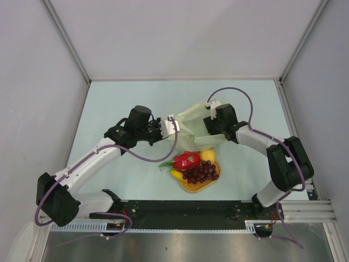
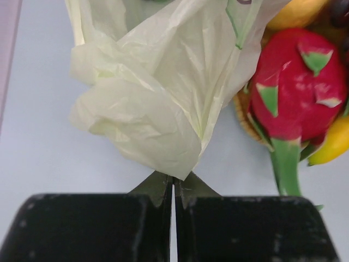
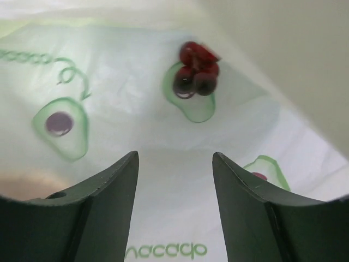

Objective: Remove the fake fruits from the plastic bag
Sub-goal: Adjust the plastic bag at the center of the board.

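Bottom centre, right wrist view: a green lower-case word [image 3: 166, 251] printed on the plastic bag [image 3: 163, 158]. It appears mirrored, its start is hidden, and it reads roughly "avocado".
Upper left, same view: a second green word [image 3: 24, 56], blurred; only round letters show.
Beside the words: avocado drawings [image 3: 60, 128], green outlines.
Upper edge, left wrist view: a green mark [image 2: 235, 22], unreadable.
Top view: no text readable.
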`<state>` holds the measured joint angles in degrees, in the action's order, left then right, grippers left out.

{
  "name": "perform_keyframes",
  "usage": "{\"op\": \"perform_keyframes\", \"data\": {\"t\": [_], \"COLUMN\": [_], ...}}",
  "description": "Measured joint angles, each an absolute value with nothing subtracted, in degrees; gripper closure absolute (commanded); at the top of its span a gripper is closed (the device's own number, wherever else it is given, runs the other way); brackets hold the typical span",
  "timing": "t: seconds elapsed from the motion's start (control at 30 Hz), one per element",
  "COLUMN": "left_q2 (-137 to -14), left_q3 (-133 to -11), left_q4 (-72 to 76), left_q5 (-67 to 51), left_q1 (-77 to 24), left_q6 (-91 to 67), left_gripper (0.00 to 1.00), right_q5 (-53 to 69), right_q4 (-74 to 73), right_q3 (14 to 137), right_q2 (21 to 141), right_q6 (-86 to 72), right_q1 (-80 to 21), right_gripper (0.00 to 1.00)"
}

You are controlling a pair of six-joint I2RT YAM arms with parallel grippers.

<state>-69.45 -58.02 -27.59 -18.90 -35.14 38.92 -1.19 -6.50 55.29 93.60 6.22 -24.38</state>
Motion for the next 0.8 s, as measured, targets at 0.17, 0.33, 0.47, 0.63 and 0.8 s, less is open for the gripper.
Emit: {"op": "perform_keyframes", "data": {"t": [0.17,0.33,0.47,0.63,0.8], "left_q2": [-70.8,-73.8,-73.9,-72.6,-70.2], "left_q3": [-57.9,-57.6,-57.2,-55.2,-50.9], "left_q4": [-28.6,-29.7,-30.4,-31.4,-32.7], "left_q5": [-15.1,-10.1,-8.6,-7.5,-7.9], "left_q1": [-35.1,-35.1,-35.2,-35.7,-35.9], "left_q6": [46.0,52.5,54.9,55.5,55.6], "left_gripper": [1.0,1.0,1.0,1.0,1.0], "right_q5": [-2.6,-3.9,-4.4,-4.6,-3.6], "right_q4": [-2.8,2.2,4.4,3.3,4.6], "right_q3": [53.5,54.2,56.2,53.5,44.6], "right_q2": [90.8,91.2,92.4,87.1,80.3], "right_q6": [6.4,6.5,6.5,6.5,6.7], "right_q1": [-25.3,-20.7,-18.3,-20.8,-21.6], "right_gripper": [0.39,0.39,0.39,0.39,0.39]}}
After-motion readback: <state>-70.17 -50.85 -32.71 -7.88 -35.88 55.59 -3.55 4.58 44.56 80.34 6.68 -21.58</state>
